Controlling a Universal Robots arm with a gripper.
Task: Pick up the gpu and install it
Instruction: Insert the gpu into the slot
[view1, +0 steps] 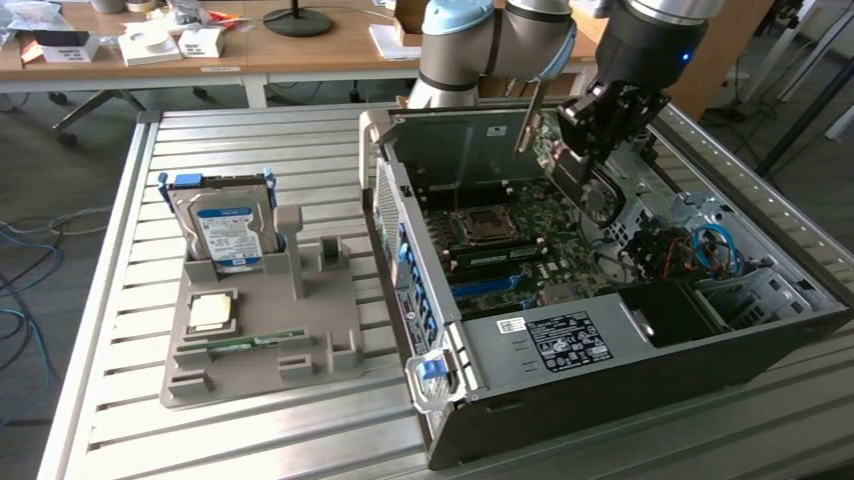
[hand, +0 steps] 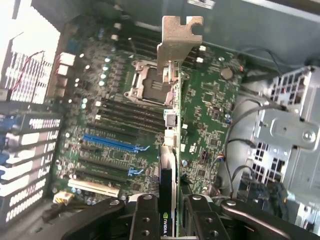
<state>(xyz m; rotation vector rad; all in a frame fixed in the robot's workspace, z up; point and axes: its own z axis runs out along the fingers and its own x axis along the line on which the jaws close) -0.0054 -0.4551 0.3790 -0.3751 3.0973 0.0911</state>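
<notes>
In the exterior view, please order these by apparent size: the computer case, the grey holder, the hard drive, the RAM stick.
Largest to smallest:
computer case
grey holder
hard drive
RAM stick

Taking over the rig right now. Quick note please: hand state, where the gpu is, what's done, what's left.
Hand: shut on the gpu, gripping it near the middle of its long edge, with its metal bracket at one end.
Position: the hand and card are held over the open PC case, above the motherboard.
Done: pickup. The gpu is off the table and in the grip.
Left: install. The card is not seated in a slot, and the blue slot is empty.
Elsewhere: the hard drive stands in the grey holder beside the case.
</notes>
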